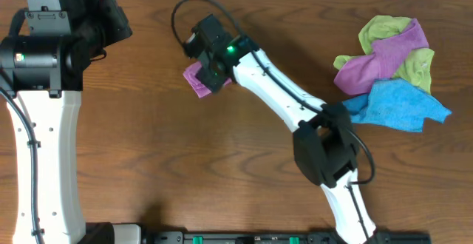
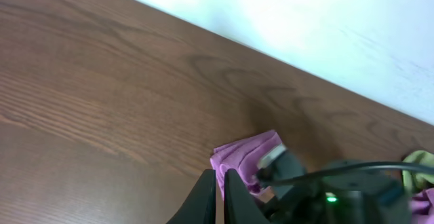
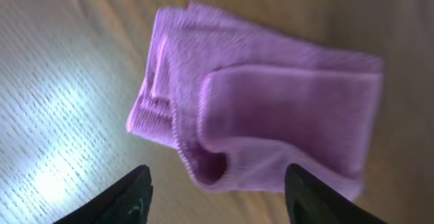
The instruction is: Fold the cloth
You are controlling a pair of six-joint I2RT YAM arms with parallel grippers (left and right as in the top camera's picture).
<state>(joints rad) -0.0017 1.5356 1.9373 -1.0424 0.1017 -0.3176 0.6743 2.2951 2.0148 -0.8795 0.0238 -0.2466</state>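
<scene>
Well to the left of the purple cloth (image 1: 196, 80) the left arm stands off at the worktop's (image 1: 148, 163) far edge. Its claw (image 2: 220, 178) has its fingers together with nothing between them and plays no part in this step. From its wrist camera the cloth shows as a small packet just beyond the fingertips, half hidden by the other arm's head.

The cloth lies flat on the wood, folded into a compact rectangle. One layer is doubled over the top and a rounded lip hangs a little loose at the near edge. The right claw (image 3: 217, 173) hangs directly above it, fingers spread wide to either side of that lip and gripping nothing. I cannot tell whether the fingertips touch the fabric.

The fold looks nearly finished, so the job now is probably to leave it tidy:
- Raise the claw straight up off the cloth, fingers kept apart, so no edge catches and drags the top layer open.
- If the loose lip needs settling, press down squarely on the cloth's middle rather than sweep sideways.

Well to the right of the cloth sits a heap of cloths (image 1: 392, 74) in green, purple and blue, apart from it and untouched.
</scene>
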